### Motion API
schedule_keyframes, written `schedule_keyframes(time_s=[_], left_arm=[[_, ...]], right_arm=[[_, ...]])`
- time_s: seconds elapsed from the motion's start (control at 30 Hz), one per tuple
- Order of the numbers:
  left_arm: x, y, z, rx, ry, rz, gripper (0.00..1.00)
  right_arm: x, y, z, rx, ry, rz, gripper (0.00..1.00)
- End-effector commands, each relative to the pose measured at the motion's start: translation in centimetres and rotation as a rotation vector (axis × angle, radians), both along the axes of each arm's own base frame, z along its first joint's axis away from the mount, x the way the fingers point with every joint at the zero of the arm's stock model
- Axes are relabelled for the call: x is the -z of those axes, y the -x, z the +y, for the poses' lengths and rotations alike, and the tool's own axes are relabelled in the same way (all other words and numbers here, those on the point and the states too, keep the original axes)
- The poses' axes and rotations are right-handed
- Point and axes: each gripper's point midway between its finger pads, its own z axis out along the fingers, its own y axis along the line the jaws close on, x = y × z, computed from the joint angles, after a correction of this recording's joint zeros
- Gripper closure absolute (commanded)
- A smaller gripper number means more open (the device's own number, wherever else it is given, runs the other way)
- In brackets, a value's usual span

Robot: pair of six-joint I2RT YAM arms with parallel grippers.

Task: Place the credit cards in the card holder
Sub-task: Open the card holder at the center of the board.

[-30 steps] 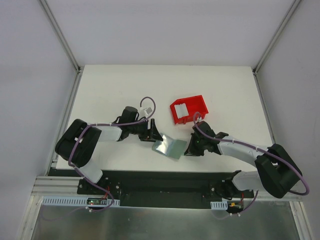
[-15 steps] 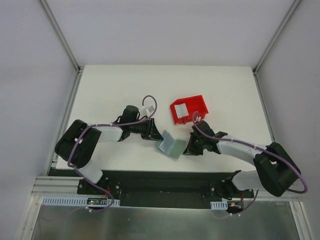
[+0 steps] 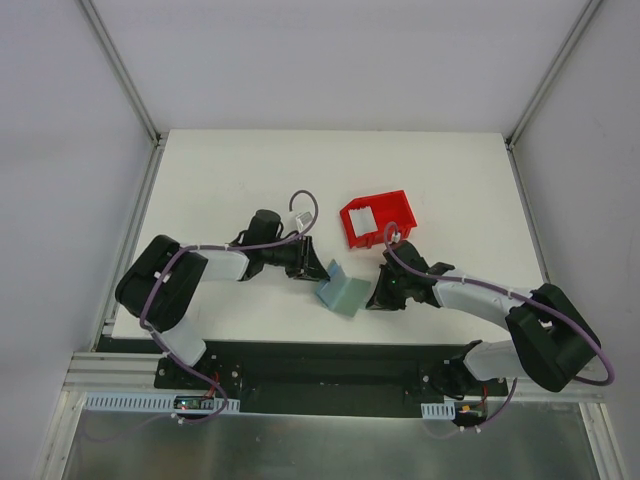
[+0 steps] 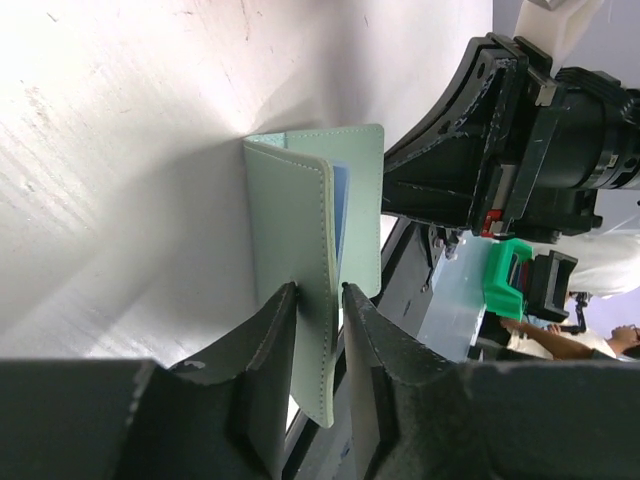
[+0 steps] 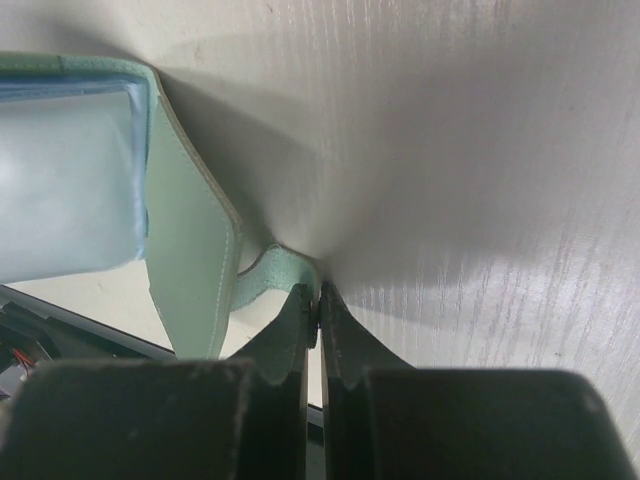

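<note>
The grey-green card holder [image 3: 346, 291] lies between my two grippers near the table's front edge, partly folded, with its pale blue-grey inside showing. My left gripper [image 3: 312, 268] is shut on its left flap; in the left wrist view the flap [image 4: 292, 215] stands on edge between the fingers [image 4: 318, 293]. My right gripper [image 3: 378, 293] is shut on the card holder's small strap [image 5: 268, 276] at the right edge [image 5: 318, 302]. A pale card [image 3: 360, 220] lies in the red bin. The orange-gold card is not in view.
The red plastic bin [image 3: 392, 207] stands just behind the right gripper. The black base rail [image 3: 320, 360] runs along the table's near edge, close to the card holder. Walls enclose the table on three sides.
The card holder has gone from lying spread open to half folded. My left gripper has moved right, lifting the left flap upright. The right gripper has held its place.
</note>
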Motion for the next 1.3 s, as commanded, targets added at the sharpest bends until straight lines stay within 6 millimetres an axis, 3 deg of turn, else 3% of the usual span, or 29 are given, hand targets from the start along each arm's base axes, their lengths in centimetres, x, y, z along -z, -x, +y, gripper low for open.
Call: schedule_keyframes(time_s=[0.0,0.07,0.3,0.6,1.0,1.27], left_arm=[[-0.5,0.3,-1.1,0.055,0.015,-0.021,0.76],[-0.4,0.4,-1.2,0.057,0.002,-0.020,0.77],[-0.9,0.3,-1.4,0.064,-0.005,-0.042,1.00],[-3.7,1.7,-2.8,0.169,0.061,-0.097,1.00],[-0.9,3.0,-3.7,0.215,-0.066,-0.070,1.00],[-0.2,3.7,-4.3,0.251,-0.066,-0.042,1.00]], right_arm=[[3.8,3.0,-4.7,-0.016,0.234,0.095,1.00],[3.8,2.9,-4.7,-0.013,0.231,0.091,1.00],[3.5,2.7,-4.4,-0.023,0.232,0.082,1.00],[3.2,1.8,-3.4,-0.038,0.232,0.070,1.00],[3.4,1.8,-3.2,-0.047,0.245,0.071,1.00],[3.5,1.9,-3.2,-0.050,0.246,0.072,1.00]])
